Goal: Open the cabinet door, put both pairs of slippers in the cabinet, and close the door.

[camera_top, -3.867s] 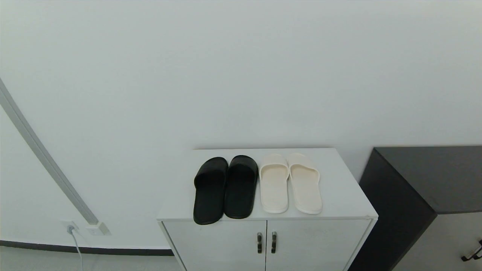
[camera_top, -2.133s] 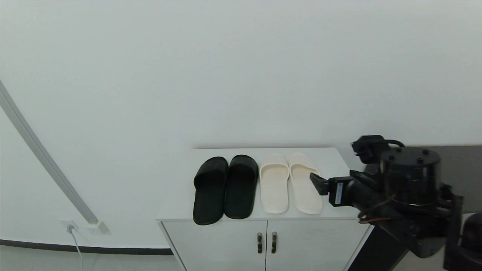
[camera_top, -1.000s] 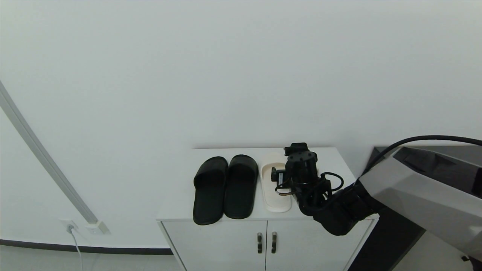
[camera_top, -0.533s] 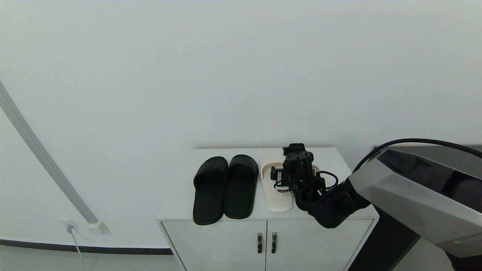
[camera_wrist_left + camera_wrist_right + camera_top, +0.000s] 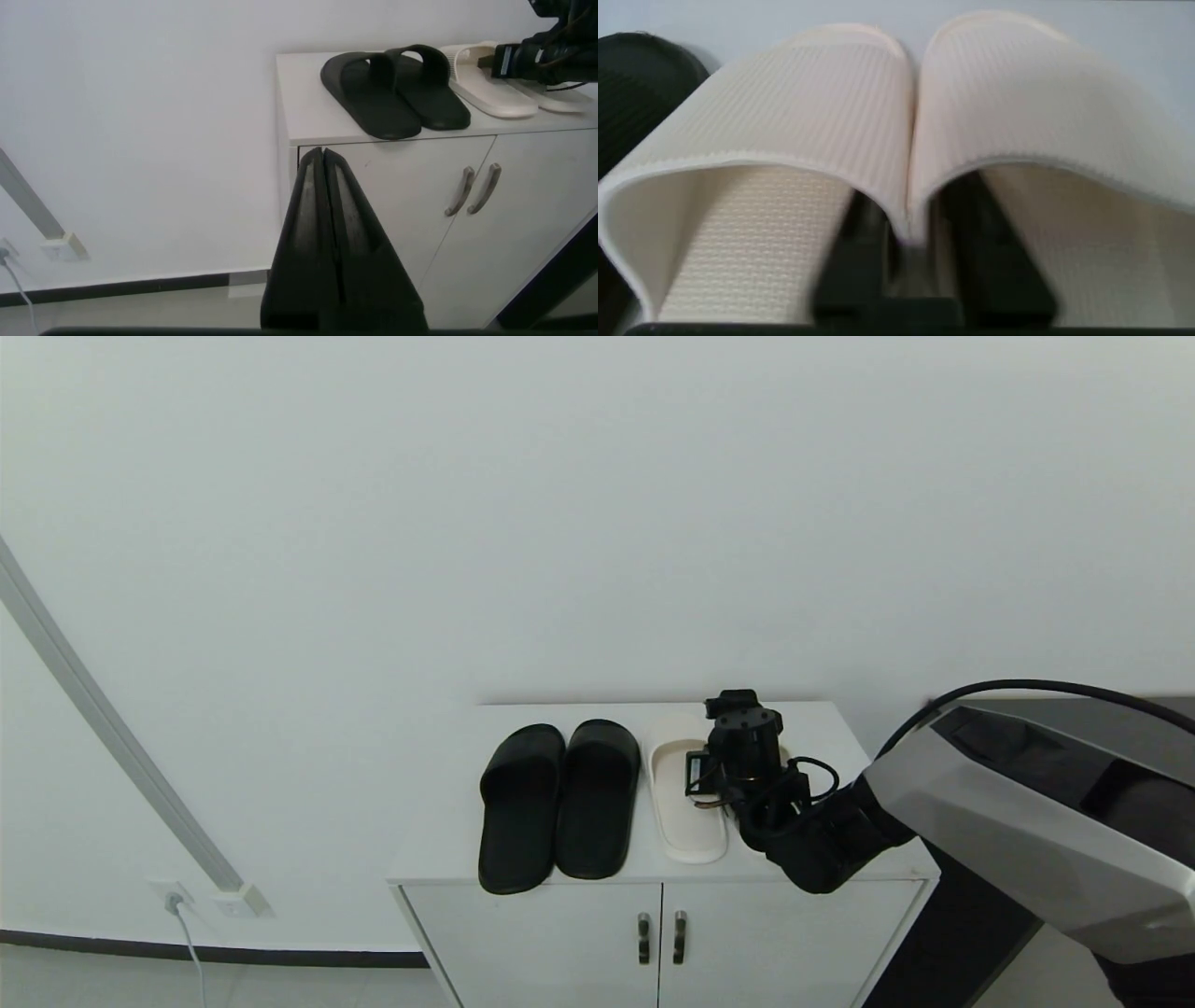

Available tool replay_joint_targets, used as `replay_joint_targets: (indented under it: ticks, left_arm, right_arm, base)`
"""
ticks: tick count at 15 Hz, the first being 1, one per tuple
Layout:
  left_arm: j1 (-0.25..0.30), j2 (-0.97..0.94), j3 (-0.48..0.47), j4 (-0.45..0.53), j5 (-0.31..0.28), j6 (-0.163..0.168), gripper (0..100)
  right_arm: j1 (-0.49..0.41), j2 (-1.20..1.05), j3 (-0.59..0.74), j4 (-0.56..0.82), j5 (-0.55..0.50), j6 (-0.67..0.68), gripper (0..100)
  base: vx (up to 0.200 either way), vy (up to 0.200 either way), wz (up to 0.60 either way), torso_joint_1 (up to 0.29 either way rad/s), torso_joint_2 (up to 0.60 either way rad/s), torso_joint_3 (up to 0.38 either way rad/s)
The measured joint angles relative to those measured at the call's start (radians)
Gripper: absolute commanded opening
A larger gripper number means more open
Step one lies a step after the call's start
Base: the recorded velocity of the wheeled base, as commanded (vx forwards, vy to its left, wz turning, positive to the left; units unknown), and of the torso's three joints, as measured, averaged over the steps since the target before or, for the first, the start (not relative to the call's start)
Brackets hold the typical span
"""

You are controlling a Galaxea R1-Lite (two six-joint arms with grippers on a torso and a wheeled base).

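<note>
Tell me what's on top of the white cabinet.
On the cabinet lie black slippers and cream slippers, side by side. The right hand hides much of the rightmost cream slipper.

On top of the cabinet (image 5: 845, 845) two pairs of slippers lie side by side, the left pair (image 5: 558, 803) touching the right pair (image 5: 686, 803), toes toward the far wall. The right tool (image 5: 915, 266) rests on the right pair, one finger (image 5: 990, 261) under each strap. The door handles (image 5: 643, 937) sit together on the cabinet's near face, below the slippers.
</note>
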Motion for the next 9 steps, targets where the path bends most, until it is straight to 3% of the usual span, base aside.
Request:
replay_joint_targets:
  ticks: [5,9]
  left_arm:
    - [0.000,0.000,0.000,0.000,0.000,-0.001,0]
    - [0.000,0.000,0.000,0.000,0.000,0.001,0]
  right_arm:
    - [-0.002,-0.046,0.053,-0.012,-0.006,-0.011,0]
    - [0.008,-0.217,0.253,-0.039,0.009,-0.052,0]
  base:
    - [0.000,0.000,0.00,0.000,0.00,0.000]
    - [0.000,0.000,0.00,0.000,0.00,0.000]
